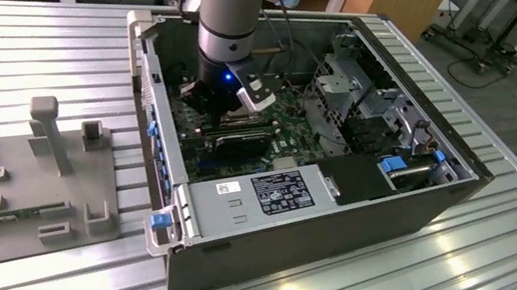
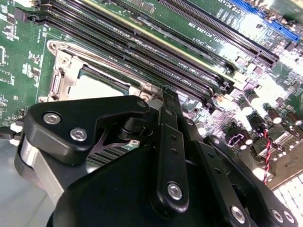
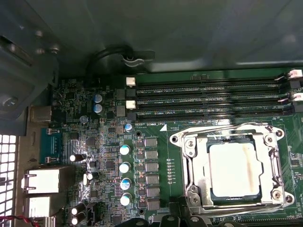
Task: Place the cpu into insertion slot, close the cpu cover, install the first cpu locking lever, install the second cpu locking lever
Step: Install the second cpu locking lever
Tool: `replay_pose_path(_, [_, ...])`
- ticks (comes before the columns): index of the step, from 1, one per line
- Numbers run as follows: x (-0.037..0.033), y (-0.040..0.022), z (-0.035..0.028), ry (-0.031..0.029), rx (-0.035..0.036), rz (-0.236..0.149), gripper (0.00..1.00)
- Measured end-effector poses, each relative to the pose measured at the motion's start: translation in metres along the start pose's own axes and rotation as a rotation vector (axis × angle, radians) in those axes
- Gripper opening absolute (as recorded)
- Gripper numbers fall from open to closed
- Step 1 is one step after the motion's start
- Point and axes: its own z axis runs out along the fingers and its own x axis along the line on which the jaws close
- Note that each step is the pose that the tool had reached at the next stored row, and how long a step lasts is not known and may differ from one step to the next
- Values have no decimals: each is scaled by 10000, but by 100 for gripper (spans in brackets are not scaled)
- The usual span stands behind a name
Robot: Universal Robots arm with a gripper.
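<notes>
The cpu [image 3: 235, 169] lies flat in the insertion slot [image 3: 279, 189] on the green motherboard, its silvery top showing a brownish streak. The cpu cover [image 3: 193, 165] lies down around the chip as a metal frame. A thin wire lever [image 3: 236, 128] runs along one side of the socket, and another runs along the opposite side. My gripper [image 1: 214, 110] reaches down into the open computer case [image 1: 416, 211], just above the board beside the socket. In the second wrist view its black body [image 2: 163, 97] covers part of the socket, with the cpu [image 2: 97, 87] and cover [image 2: 64, 78] beyond it.
Long black memory slots [image 3: 208, 99] run beside the socket. Capacitors [image 3: 124, 167] and metal port blocks [image 3: 45, 179] stand on its other side. Drive cages [image 1: 351, 97] fill the case at the exterior view's right. A grey fixture plate [image 1: 21, 184] sits on the slatted table.
</notes>
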Motion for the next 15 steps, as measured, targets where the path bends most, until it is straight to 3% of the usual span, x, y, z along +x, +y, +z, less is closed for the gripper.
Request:
replay_pose_path(13, [-16,29,-250,2,17,-2,10])
replay_pose_path(15, [-17,31,-262,0,18,-1,10])
